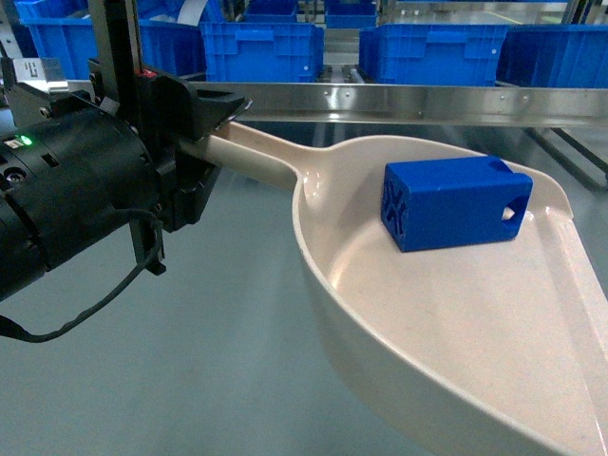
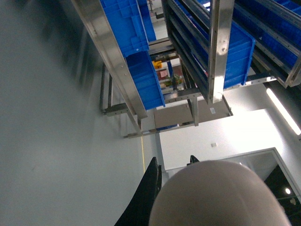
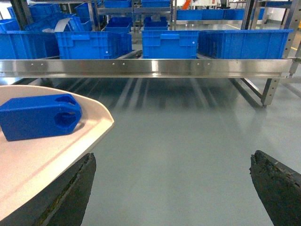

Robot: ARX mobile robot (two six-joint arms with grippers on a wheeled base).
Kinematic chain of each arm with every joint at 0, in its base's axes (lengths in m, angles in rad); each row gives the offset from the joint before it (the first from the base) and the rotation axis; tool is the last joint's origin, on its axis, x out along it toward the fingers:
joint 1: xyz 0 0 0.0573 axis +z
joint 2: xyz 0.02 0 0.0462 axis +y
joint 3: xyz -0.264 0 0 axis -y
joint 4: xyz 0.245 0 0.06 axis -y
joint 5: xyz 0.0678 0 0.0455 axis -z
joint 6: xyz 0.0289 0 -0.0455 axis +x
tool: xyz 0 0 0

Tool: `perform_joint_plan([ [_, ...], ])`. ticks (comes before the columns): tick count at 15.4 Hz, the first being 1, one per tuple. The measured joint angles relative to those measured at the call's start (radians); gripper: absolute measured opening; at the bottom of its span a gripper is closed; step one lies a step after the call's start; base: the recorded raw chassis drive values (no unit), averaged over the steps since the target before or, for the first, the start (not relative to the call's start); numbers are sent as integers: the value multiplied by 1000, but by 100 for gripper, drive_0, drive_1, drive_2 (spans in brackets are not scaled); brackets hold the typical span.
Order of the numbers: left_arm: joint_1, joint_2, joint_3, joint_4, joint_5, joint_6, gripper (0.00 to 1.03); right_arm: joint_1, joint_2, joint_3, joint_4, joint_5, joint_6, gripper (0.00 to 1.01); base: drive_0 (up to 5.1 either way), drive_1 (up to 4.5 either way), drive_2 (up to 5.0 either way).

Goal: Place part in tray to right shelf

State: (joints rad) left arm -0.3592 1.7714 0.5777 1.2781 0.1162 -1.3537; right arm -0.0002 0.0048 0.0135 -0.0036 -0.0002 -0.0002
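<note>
The part [image 1: 454, 201], a bright blue block with cut-out holes, lies on its side in the bowl of the cream tray [image 1: 427, 323]. The tray is held up over the grey floor. My left gripper [image 1: 204, 142] is shut on the tray's long handle at the left. In the left wrist view the tray [image 2: 218, 195] bulges between the black fingers [image 2: 146, 197]. The right shelf's steel front rail [image 1: 399, 100] runs well beyond the tray. My right gripper [image 3: 171, 160] is open and holds nothing; the tray [image 3: 47, 150] and the part [image 3: 40, 115] are to its left.
Large blue crates [image 1: 261, 47] stand in a row on the shelf behind the rail, also in the right wrist view as crates [image 3: 169, 43]. A steel leg [image 3: 268, 92] of the rack stands at the right. Grey floor [image 3: 188, 127] lies below the rail.
</note>
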Motion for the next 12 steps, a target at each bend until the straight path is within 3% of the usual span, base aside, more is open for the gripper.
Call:
perform_joint_plan([
  [12, -1, 0, 0, 1, 0, -1, 13, 0, 0, 0, -3, 0, 0, 98, 0, 425, -426],
])
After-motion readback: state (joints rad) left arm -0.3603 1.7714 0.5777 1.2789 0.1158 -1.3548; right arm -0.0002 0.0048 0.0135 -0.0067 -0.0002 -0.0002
